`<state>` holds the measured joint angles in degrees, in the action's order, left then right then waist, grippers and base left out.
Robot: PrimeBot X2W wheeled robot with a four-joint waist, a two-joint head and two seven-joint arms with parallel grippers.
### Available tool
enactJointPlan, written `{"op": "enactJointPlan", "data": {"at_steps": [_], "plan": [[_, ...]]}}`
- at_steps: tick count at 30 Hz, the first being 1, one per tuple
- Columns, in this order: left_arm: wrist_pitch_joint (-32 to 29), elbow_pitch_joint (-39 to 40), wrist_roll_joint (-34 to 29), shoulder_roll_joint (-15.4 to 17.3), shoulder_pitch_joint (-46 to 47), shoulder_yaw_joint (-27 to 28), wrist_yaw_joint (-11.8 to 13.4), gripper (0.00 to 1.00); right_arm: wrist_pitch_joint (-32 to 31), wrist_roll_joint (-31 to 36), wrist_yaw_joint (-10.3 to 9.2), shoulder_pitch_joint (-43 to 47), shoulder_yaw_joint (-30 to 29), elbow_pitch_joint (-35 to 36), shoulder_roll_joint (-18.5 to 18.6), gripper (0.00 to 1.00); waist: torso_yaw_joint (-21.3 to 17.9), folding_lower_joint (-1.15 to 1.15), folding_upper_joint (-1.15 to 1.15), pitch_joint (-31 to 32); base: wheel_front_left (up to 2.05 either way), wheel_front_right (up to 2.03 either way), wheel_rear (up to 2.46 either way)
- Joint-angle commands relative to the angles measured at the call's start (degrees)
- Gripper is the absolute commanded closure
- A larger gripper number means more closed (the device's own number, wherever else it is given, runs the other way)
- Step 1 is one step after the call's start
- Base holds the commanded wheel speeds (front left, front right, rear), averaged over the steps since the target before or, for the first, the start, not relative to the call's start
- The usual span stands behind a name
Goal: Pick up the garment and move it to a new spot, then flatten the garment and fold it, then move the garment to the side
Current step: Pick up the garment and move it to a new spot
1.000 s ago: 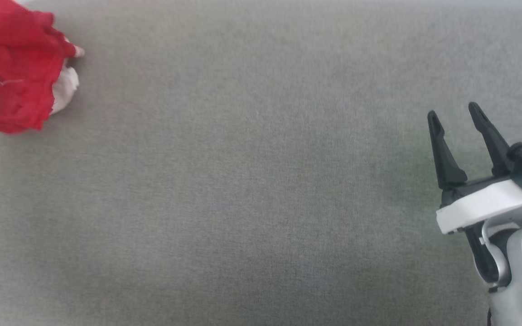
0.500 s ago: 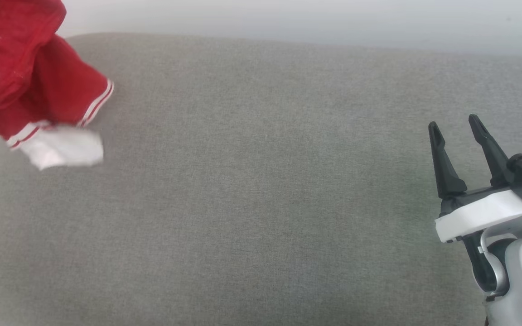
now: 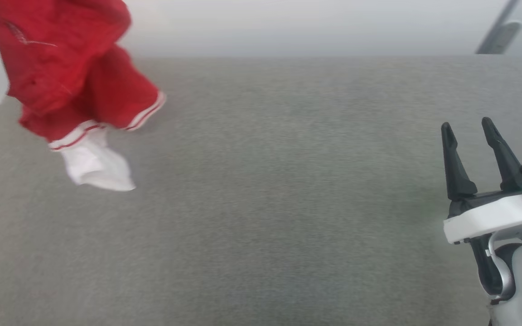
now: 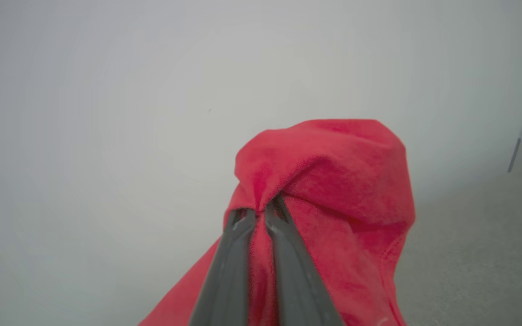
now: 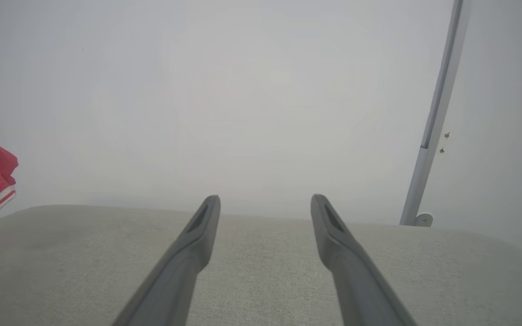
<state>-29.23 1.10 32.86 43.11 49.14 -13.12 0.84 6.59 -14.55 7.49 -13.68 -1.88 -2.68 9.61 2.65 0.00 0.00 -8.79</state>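
The red garment (image 3: pixel 70 81) is at the far left, bunched up and hanging from the left hand (image 4: pixel 258 213). It is long from top to bottom. Its red top is pinched up high, and its white end points down at the grey tabletop (image 3: pixel 288 203). Two red-and-white striped bands sit just above that white end. I cannot tell if the white tip touches the tabletop. The left hand is squeezed tight on a fold of the red cloth, with its two dark fingers (image 4: pixel 288 253) almost together. The right hand (image 3: pixel 467 129) is at the near right, well apart from the garment. Its fingers (image 5: pixel 333 235) are spread wide over the tabletop, with nothing between them and touching nothing.
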Motion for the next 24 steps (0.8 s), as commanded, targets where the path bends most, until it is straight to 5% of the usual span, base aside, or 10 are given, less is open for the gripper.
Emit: {"op": "enactJointPlan", "data": {"at_steps": [1,13,24], "plan": [[-0.8,1.8,0.3,0.1,-0.8,-0.3,0.7,1.0,0.6,0.3,0.0,0.5,-0.3,0.1,-0.1,0.0,-2.4,0.0,0.0,0.4,0.0,0.0,0.0],[-7.8,13.6,-0.3,-3.0,-3.5,-7.0,2.5,1.0,2.0,0.5,0.0,1.6,-2.1,-0.7,-1.7,0.0,-12.7,0.0,0.0,0.1,0.0,0.0,0.0],[-10.2,11.5,0.7,-8.4,-11.2,-17.0,1.7,1.0,4.3,-0.5,0.0,2.6,-1.0,-3.6,-4.1,0.0,-18.2,0.0,0.0,-1.8,0.0,0.0,0.0]]}}
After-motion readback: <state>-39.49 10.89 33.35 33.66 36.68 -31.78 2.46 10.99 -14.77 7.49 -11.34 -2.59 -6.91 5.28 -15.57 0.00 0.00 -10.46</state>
